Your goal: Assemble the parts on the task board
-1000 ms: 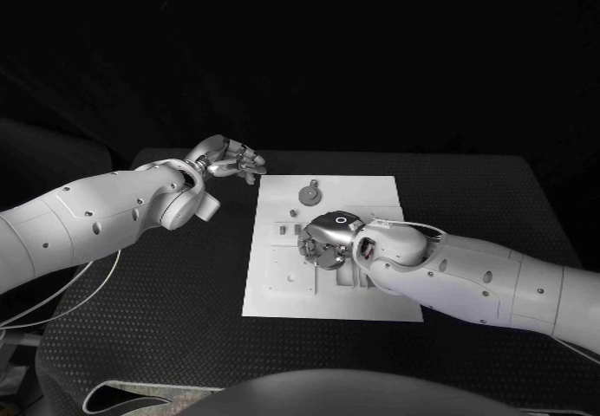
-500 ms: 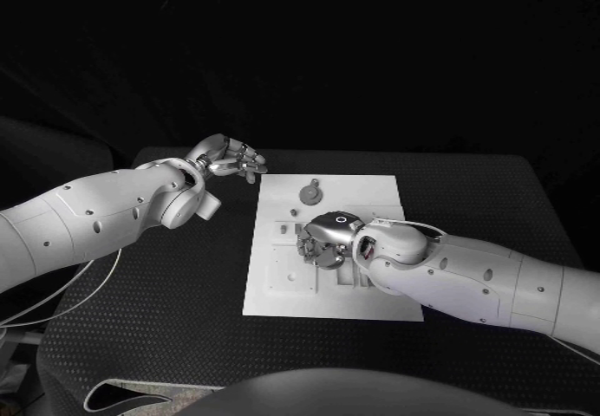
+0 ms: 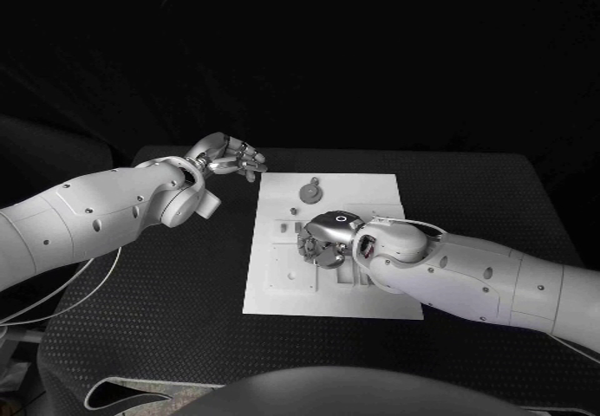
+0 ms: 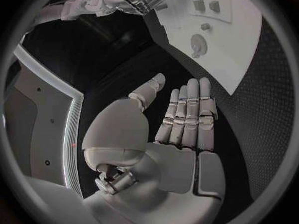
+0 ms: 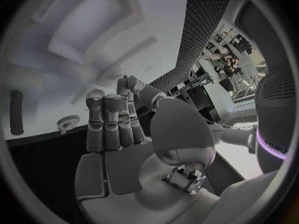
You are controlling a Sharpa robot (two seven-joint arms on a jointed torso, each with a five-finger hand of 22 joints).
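The white task board [image 3: 375, 195] lies in the middle of the black table. A round grey part [image 3: 310, 188] and a smaller part [image 3: 295, 211] sit on its far half; both also show in the left wrist view, the round part [image 4: 199, 43] and the small part [image 4: 204, 27]. My right hand [image 3: 328, 240] hovers low over the board's middle, its fingers [image 5: 106, 119] curled in toward the thumb with nothing in them. A small toothed part [image 5: 67, 122] lies on the board beyond its fingertips. My left hand [image 3: 231, 159] floats off the board's far left corner, palm [image 4: 184, 159] flat, holding nothing.
Recessed slots and square pockets [image 4: 207, 6] mark the board [image 4: 243, 59]. Bare black table [image 3: 163, 286] surrounds it on all sides. My right forearm [image 3: 475, 282] crosses the board's near right corner.
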